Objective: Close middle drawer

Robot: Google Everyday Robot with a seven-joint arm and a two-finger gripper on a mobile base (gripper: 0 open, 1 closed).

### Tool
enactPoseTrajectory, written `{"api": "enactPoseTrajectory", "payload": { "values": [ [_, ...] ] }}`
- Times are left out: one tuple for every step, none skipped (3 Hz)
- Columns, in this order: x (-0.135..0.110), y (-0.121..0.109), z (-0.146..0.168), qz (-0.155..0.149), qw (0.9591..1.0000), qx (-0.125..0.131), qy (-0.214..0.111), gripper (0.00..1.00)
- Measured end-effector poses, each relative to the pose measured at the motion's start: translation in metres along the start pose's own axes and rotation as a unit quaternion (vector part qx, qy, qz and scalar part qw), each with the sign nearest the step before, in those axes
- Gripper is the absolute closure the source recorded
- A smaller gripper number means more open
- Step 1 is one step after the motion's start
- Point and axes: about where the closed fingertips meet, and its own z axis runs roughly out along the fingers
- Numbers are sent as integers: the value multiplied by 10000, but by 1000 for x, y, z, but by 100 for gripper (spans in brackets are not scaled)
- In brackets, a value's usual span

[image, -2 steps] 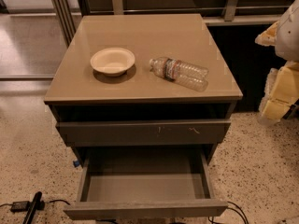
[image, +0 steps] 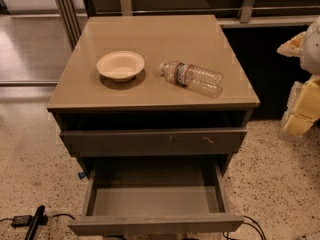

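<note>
1. In the camera view, a low cabinet point(image: 150, 91) with a tan top is seen from above and in front, standing on a speckled floor point(image: 280, 184).
2. The middle drawer point(image: 155, 224) is found pulled far out beneath the scratched drawer front point(image: 155, 141); its grey box interior is exposed, and its plain front lies at the lower edge of the view.
3. A pale bowl point(image: 120, 65) is set upright on the cabinet top, and a clear plastic bottle point(image: 192, 78) is laid on its side just right of it, apart from it.
4. The gripper point(image: 302, 111) is seen at the right edge, beside the cabinet and well apart from the middle drawer; it is spread wide open.
5. A black cable point(image: 35, 223) is seen on the floor at lower left.
</note>
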Motion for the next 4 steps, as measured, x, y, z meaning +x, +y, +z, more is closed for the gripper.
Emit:
{"api": "enactPoseTrajectory", "payload": {
  "values": [
    [8,16,25,-27,9994,-43,-340,15],
    [23,40,66,85,9967,-114,-798,39],
    [34,65,105,238,9923,-49,-1216,62],
    [44,80,150,453,9902,-53,-1319,85]
  ]
}}
